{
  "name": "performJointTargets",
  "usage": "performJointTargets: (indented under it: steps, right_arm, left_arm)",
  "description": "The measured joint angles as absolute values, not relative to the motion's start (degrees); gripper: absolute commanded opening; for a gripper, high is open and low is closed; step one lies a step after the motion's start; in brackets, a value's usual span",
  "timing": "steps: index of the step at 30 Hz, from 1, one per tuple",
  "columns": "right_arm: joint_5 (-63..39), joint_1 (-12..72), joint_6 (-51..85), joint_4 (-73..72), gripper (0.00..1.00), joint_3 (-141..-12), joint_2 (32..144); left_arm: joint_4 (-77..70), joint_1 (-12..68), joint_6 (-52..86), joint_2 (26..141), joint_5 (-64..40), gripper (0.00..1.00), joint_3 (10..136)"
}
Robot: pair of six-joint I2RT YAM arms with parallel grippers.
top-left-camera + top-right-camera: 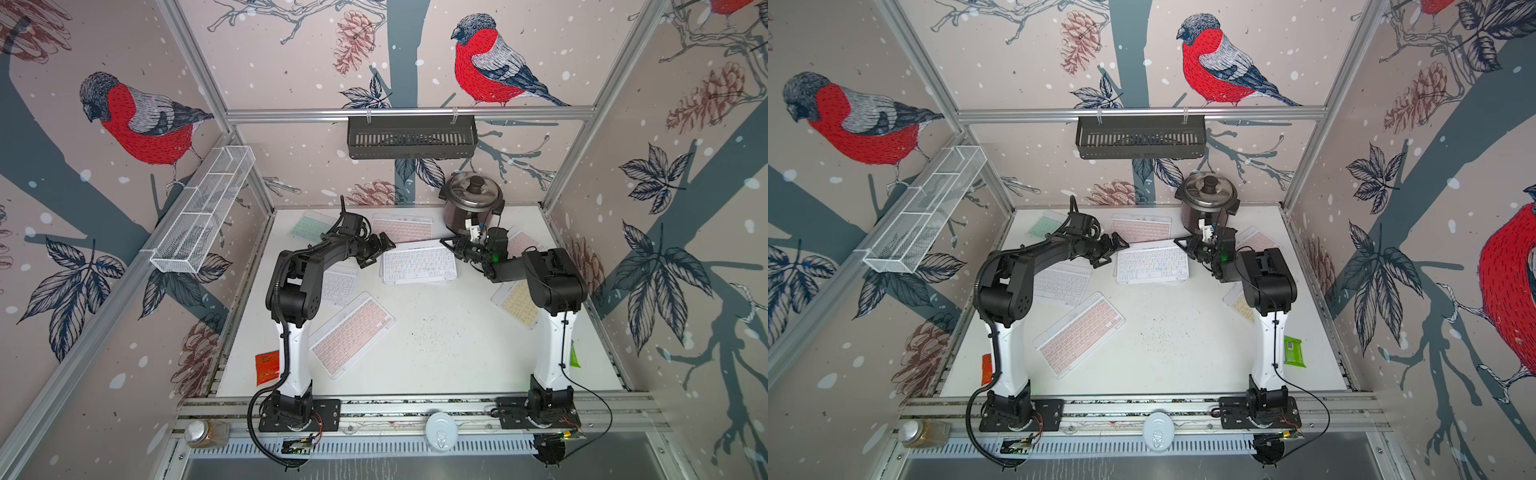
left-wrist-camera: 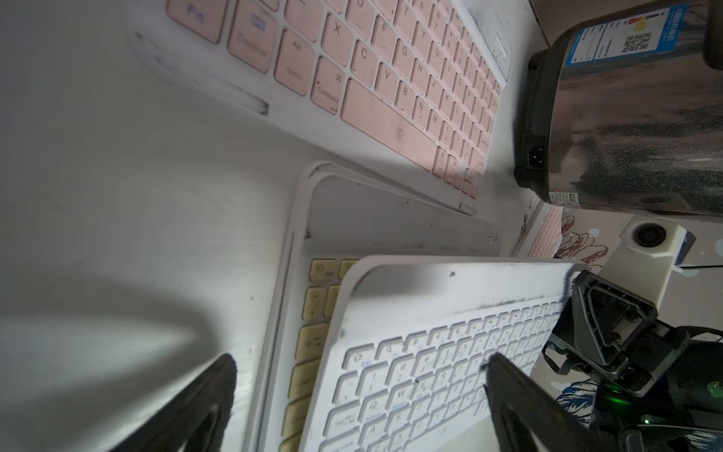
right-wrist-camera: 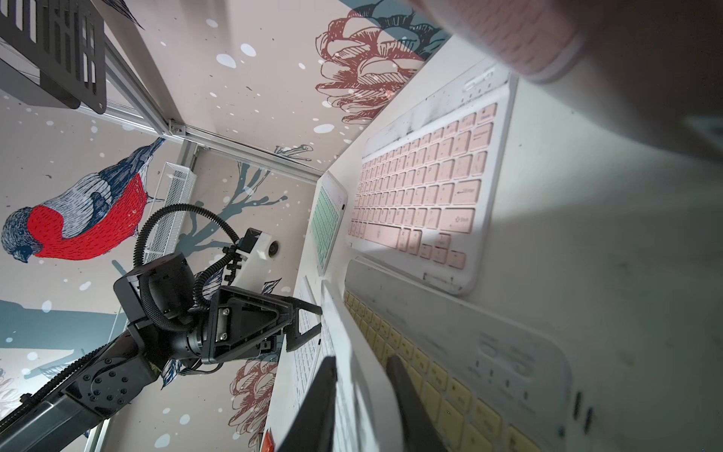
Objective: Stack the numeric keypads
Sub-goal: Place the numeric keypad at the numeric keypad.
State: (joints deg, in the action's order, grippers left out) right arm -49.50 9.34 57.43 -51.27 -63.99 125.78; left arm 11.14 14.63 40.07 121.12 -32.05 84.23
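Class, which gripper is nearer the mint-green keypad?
Left. The left gripper sits a short way from the mint-green keypad; the right gripper is across the central stack, farther off.

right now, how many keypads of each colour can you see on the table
pink: 3
white: 2
yellow: 2
mint: 1
total: 8 in view

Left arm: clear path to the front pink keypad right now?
Probably yes. The pink keypad lies flat beside the left arm, nothing on it, and the left tool is open at the white keypad's edge.
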Motion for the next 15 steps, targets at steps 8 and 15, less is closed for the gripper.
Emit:
performJointTargets:
  steps: [8,15]
  right_arm:
    - [-48.2,9.4,60.2,-53.3,0.18,-64.2,127.4]
    - [-47.3,9.5,66.3,-59.0,0.07,-62.6,127.8]
  left_arm:
    - [11.2,14.9,40.1,121.6,-32.4,0.98,84.1]
    - [12.2,14.9,40.1,121.6,-32.4,0.98,84.3]
